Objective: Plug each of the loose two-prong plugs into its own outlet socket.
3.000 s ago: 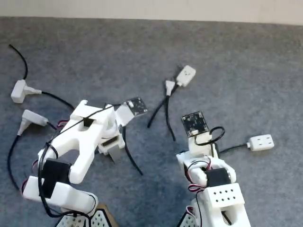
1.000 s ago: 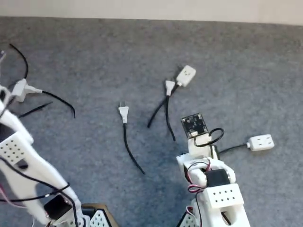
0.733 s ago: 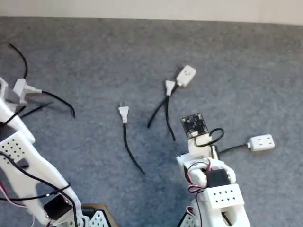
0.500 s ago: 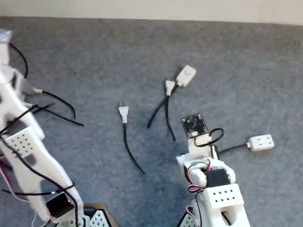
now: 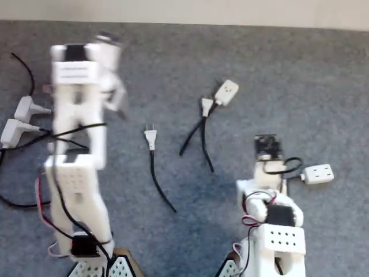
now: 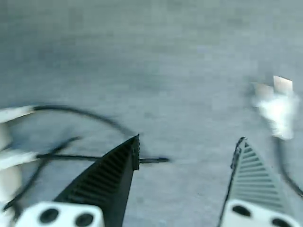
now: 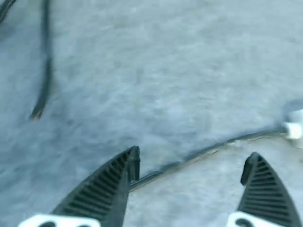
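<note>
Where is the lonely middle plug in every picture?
High view: the middle plug lies mid-picture on the grey carpet, prongs toward the far edge.
Left wrist view: it is the blurry white two-pronged shape.
Right wrist view: this camera faces a black cord instead.
Shared landmark: the grey carpet.

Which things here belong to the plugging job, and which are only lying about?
For the job: middle plug; far plug; far socket beside it; right socket; upper white cord end and lower white cord end, kind unclear.
Lying about: grey table cover.
</note>
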Available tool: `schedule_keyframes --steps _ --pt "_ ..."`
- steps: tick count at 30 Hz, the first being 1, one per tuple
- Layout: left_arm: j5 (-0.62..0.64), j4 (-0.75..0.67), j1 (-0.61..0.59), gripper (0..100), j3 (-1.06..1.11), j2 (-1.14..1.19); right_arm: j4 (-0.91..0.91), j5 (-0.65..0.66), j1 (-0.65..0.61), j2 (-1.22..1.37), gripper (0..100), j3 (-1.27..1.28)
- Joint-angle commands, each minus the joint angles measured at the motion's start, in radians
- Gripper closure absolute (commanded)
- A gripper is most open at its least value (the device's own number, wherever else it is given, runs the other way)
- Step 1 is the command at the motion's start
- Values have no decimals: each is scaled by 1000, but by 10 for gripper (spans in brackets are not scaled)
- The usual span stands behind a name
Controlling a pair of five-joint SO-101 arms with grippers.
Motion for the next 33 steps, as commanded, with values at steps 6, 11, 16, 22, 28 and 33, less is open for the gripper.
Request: schedule_keyframes --steps 6,11,16,22,28,33 --pt "6 2 248 681 41 -91 -130 -12 245 -12 669 -93" --pt "5 2 269 684 42 -91 -246 -11 387 -12 669 -18" --pt "6 2 263 684 114 -93 -312 -11 369 -8 669 13" --pt "3 2 151 684 180 -101 -314 -57 447 228 670 -119" --pt "-52 2 54 684 180 -97 -308 -141 472 762 670 -403" --pt "-55 2 27 684 180 -96 -309 -155 473 1119 670 -579"
